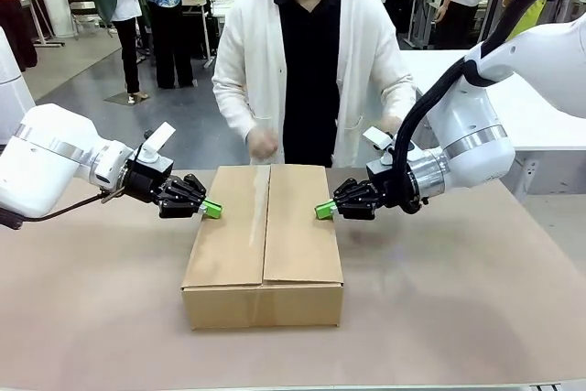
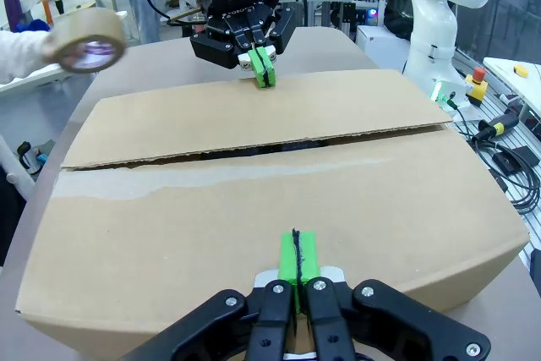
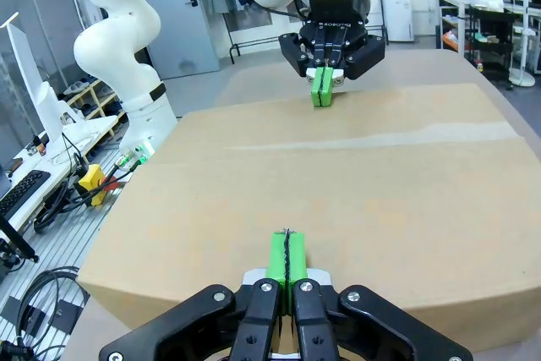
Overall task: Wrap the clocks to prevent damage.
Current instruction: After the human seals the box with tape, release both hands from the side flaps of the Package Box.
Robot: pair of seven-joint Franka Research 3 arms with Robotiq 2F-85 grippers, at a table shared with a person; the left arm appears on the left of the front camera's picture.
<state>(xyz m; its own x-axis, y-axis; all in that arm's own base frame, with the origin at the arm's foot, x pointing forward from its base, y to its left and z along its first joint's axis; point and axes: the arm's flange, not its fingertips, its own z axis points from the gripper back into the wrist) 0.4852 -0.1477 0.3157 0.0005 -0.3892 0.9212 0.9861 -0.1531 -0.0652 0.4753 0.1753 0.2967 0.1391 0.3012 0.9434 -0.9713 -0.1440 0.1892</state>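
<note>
As left claw and right claw flank the box, closed — left wrist shows tape roll.

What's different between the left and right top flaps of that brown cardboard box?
The left flap carries a pale shiny streak along the seam; the right flap is plain. The right flap's seam edge looks slightly raised above the left flap's, with a dark gap. The left gripper meets the left flap's outer edge, the right gripper the right flap's. Both are folded down, closing the brown cardboard box.

The closed cardboard box hides the clocks.
</note>
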